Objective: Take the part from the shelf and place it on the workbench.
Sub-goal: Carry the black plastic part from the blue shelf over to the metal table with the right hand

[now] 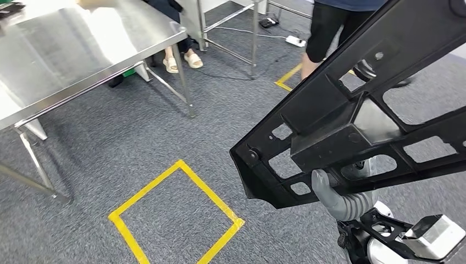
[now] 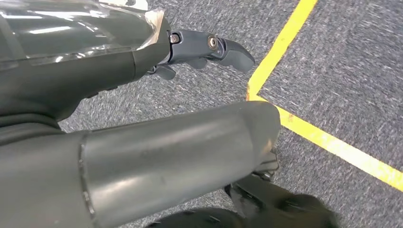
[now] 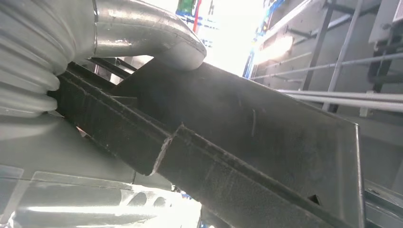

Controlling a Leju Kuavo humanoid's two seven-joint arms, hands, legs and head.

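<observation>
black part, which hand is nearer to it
Right. The right hand grips the black part from underneath, thumb on it in the right wrist view. The left hand hangs over the carpet by the yellow tape, holding nothing.

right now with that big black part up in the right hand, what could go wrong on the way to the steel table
The long black cut-out plastic part is gripped by the right hand near one spot, so it could tilt or slip.

It sticks out toward a person's legs standing close behind; a turn might strike them.

Its lower corner could catch the edge of the shiny stainless steel workbench.
</observation>
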